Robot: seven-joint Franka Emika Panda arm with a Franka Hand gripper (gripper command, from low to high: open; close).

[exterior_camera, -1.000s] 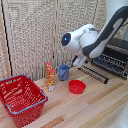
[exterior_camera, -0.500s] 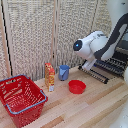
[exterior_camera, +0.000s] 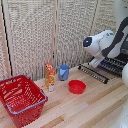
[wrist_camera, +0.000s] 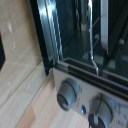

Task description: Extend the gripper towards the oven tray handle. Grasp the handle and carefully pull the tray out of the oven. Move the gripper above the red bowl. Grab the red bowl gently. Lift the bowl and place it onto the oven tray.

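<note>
On the wooden surface (exterior_camera: 95, 107) sat 1 red bowl (exterior_camera: 77, 87), 1 blue cup (exterior_camera: 64, 72), 1 red basket (exterior_camera: 21, 99) & 1 oven with its glass door open flat. Gripper (exterior_camera: 96, 64) hung over the door; couldn't tell if clenched or released.

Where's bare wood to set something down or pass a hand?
Free: the wooden tabletop in front of the small red bowl, between the red mesh basket and the dark oven door. Crowded: orange carton, blue cup and bowl clustered by the back screen.
</note>
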